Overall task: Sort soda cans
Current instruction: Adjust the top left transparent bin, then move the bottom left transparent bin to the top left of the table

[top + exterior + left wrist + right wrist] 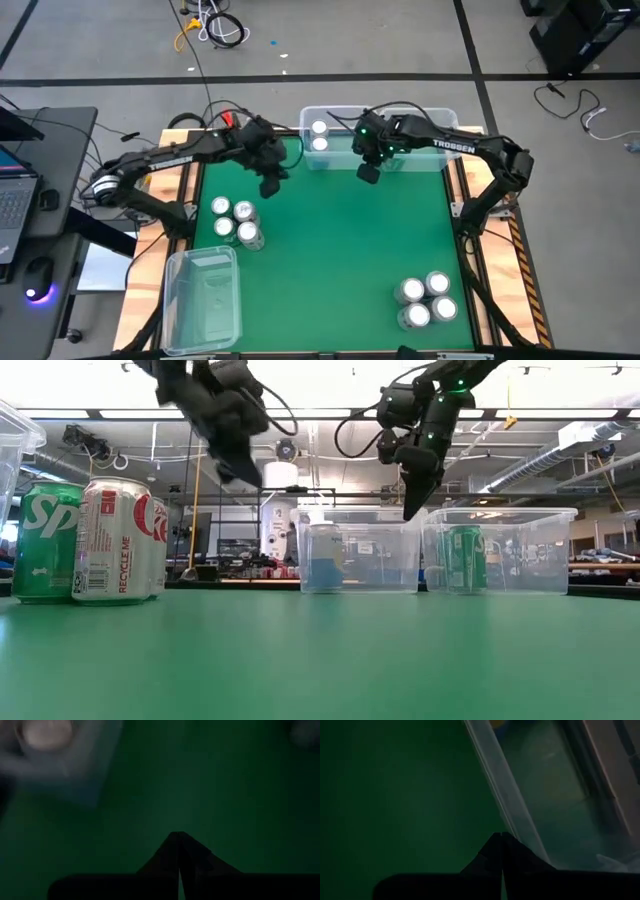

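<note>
Standing in clusters, the soda cans (235, 222) crowd left, four more (427, 300) front right, two (319, 137) inside the far clear bin (330, 115). From table height, green and silver-white sides show (85, 542) — overhead gives only shiny tops. Left gripper (271, 187) and right gripper (368, 174) hover pressed together, empty; the left wrist view is blurred.

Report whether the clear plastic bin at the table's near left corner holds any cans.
Empty: the clear plastic bin shows only its bare bottom from above.
</note>
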Action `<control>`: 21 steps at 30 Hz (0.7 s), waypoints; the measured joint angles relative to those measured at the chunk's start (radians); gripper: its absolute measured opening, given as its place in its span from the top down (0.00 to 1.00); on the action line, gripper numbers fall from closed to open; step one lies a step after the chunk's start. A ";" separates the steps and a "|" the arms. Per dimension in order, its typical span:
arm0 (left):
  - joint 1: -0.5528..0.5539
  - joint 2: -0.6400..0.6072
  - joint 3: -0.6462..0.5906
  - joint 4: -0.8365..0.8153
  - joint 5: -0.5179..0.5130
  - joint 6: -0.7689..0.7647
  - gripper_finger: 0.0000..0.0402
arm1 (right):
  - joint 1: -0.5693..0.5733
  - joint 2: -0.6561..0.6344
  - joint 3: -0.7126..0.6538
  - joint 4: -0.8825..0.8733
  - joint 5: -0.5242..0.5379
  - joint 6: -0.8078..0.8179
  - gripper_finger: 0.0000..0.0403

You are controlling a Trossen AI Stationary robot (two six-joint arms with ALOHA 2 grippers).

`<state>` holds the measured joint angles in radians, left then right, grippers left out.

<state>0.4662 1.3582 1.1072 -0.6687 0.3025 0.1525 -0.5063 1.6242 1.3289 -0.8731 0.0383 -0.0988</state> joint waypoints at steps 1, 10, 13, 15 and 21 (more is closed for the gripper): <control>-0.011 -0.007 0.026 -0.086 -0.024 0.006 0.99 | -0.001 -0.001 0.000 0.004 0.000 -0.001 1.00; -0.211 -0.133 0.120 -0.551 -0.153 -0.205 0.99 | 0.018 -0.058 0.000 0.056 0.015 -0.051 1.00; -0.291 -0.199 0.113 -0.624 -0.154 -0.337 0.99 | 0.021 -0.086 0.001 0.066 0.017 -0.063 1.00; -0.348 -0.242 0.113 -0.655 -0.160 -0.425 0.99 | 0.021 -0.103 0.001 0.066 0.017 -0.069 1.00; -0.512 -0.314 0.113 -0.762 -0.185 -0.703 0.99 | 0.025 -0.150 0.001 0.065 0.017 -0.070 1.00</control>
<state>-0.0459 1.0445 1.2197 -1.4310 0.1171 -0.5510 -0.4812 1.4746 1.3296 -0.8078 0.0549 -0.1683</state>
